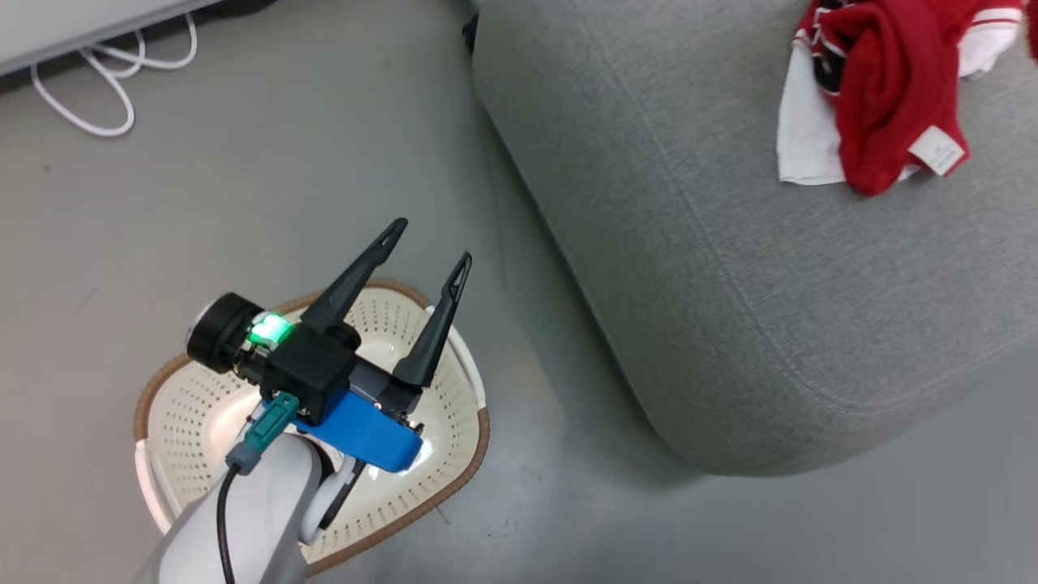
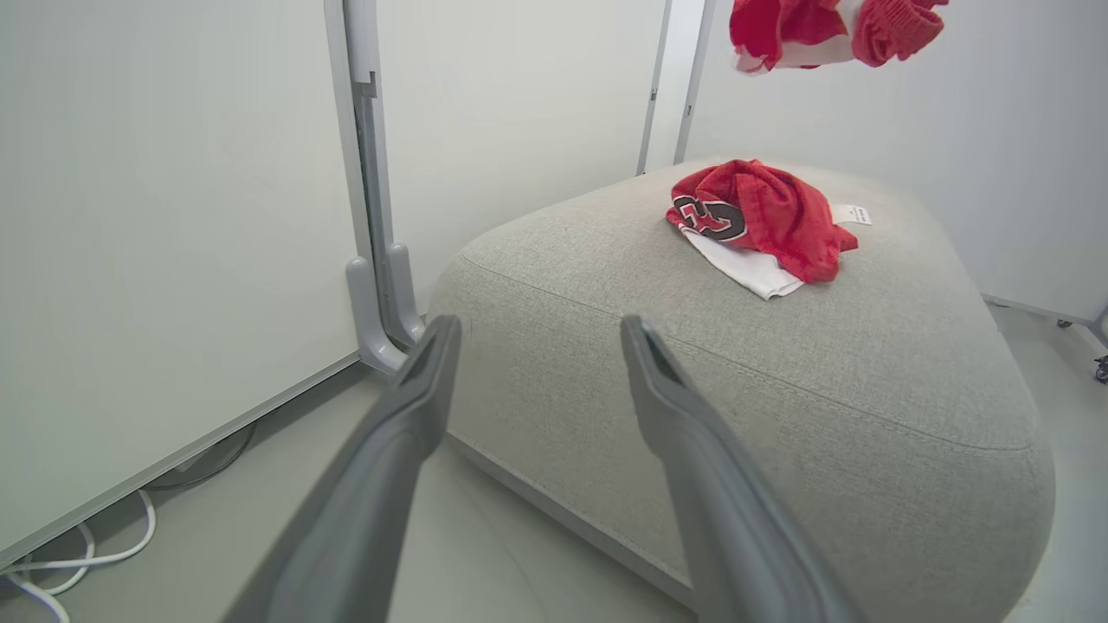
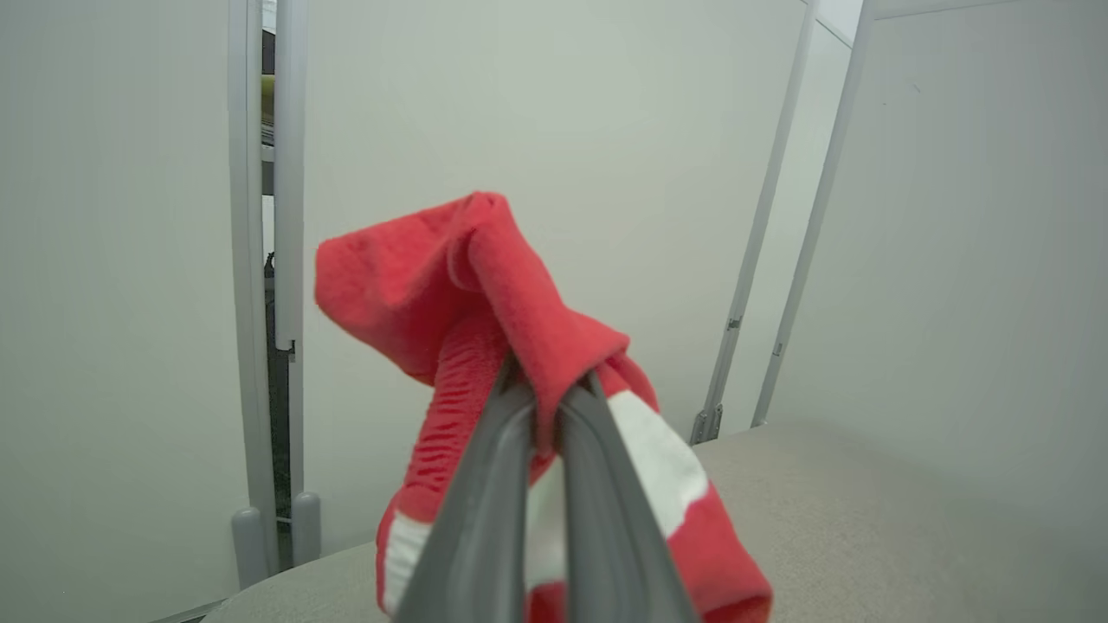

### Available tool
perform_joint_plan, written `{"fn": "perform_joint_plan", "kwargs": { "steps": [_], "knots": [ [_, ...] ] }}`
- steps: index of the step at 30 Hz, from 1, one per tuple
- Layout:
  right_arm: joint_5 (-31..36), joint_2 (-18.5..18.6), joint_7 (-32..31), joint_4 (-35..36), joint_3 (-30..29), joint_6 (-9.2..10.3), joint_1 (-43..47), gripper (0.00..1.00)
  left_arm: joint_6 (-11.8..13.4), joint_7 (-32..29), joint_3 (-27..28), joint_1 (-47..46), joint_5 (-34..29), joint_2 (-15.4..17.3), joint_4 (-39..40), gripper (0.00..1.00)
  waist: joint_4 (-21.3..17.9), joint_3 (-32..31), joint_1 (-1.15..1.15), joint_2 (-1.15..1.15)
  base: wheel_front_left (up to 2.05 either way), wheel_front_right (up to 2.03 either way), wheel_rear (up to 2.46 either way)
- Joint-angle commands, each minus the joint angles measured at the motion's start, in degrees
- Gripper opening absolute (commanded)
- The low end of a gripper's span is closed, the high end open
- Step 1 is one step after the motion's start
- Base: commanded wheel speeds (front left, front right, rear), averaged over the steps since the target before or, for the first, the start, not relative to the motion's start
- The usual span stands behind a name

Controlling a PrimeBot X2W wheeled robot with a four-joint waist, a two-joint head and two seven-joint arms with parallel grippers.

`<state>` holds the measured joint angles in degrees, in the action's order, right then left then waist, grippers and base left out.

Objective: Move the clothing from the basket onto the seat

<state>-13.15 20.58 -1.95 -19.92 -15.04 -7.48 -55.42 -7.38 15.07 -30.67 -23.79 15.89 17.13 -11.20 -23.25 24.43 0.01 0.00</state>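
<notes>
Head view: L pincer [image 1: 434,238] hangs over the basket [image 1: 195,405], fingers pointing up-frame toward the seat [image 1: 689,243].
L pincer state: jaws spread wide, nothing btw them; green light [image 1: 272,328] lit at its wrist.
Basket: on the grey floor [image 1: 243,162], just beside the seat's rounded corner; can't tell if they touch. Cream perforated wall w/ brown rim, partly hidden by the L arm [image 1: 243,519].
Clothing heap [image 1: 884,97]: on top of the seat, toward its far side, well apart from the basket. Red fabric bunched over a white piece, black-and-white trim, small white label [image 1: 938,152] sticking out at the near edge.
R wrist view: R pincer [image 3: 548,385] clamped tight on the held garment [image 3: 485,285], jaws all but touching w/ a fold of red fabric pinched btw the tips.
Held garment: red w/ white bands, ribbed stretch on one side. Droops on both sides of the fingers, up off the seat top, which shows grey below & behind.
L wrist view: clothing heap lies on the seat beyond the open fingers; held garment hangs in the air above it at the top edge.
Surroundings: pale wall panels [image 2: 173,216] w/ grey posts behind the seat; white cable [image 1: 105,122] looped on the floor by the wall.
</notes>
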Motion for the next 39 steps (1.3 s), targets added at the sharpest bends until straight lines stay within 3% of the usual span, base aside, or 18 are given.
{"fn": "perform_joint_plan", "kwargs": {
  "steps": [1,7,13,24,25,26,27,39],
  "knots": [
    [0.49,0.95,1.72,-1.83,-2.99,-0.03,-1.25,0.00,-0.12,0.15,-0.07,-2.25,-0.67,0.80,1.03,1.00,4.84,6.86,-0.01,0.00,0.00,0.00,0.00],
    [2.99,1.77,5.84,-7.60,-7.00,-0.02,1.65,0.00,-0.05,0.15,0.75,-4.11,-1.87,2.14,3.04,1.00,7.35,11.95,-0.01,0.00,0.00,0.00,0.00],
    [1.97,-0.31,8.94,-16.16,-9.37,-0.02,3.87,0.00,0.35,0.15,1.66,-2.90,-2.42,3.27,4.94,1.00,8.79,14.96,-0.01,0.00,0.00,0.00,0.00],
    [2.20,0.21,13.88,-25.72,-7.62,-0.02,1.78,0.00,0.24,0.15,1.61,-2.99,-3.18,1.95,5.42,1.00,9.50,13.60,-0.01,0.00,0.00,0.00,0.00],
    [2.28,0.36,14.03,-26.19,-7.37,-0.02,1.67,0.07,0.22,0.15,1.58,-3.04,-3.16,1.76,5.35,1.00,9.52,13.33,-0.01,0.00,0.00,0.00,0.00],
    [2.36,0.47,14.21,-26.58,-7.08,-0.02,1.60,0.47,0.19,0.15,1.54,-3.07,-3.15,1.54,5.28,1.00,9.57,13.02,-0.01,0.00,0.00,0.00,0.00],
    [2.44,0.60,14.33,-26.91,-6.81,-0.02,1.60,1.00,0.16,0.15,1.49,-3.06,-3.09,1.34,5.19,1.00,9.65,12.72,-0.01,0.00,0.00,0.00,0.00],
    [1.47,2.75,14.21,-28.94,-2.41,-0.02,6.33,1.00,-0.08,0.15,3.39,0.54,-1.29,-2.97,3.50,1.00,12.60,3.62,-0.01,0.00,0.00,0.00,0.00]
  ]
}}
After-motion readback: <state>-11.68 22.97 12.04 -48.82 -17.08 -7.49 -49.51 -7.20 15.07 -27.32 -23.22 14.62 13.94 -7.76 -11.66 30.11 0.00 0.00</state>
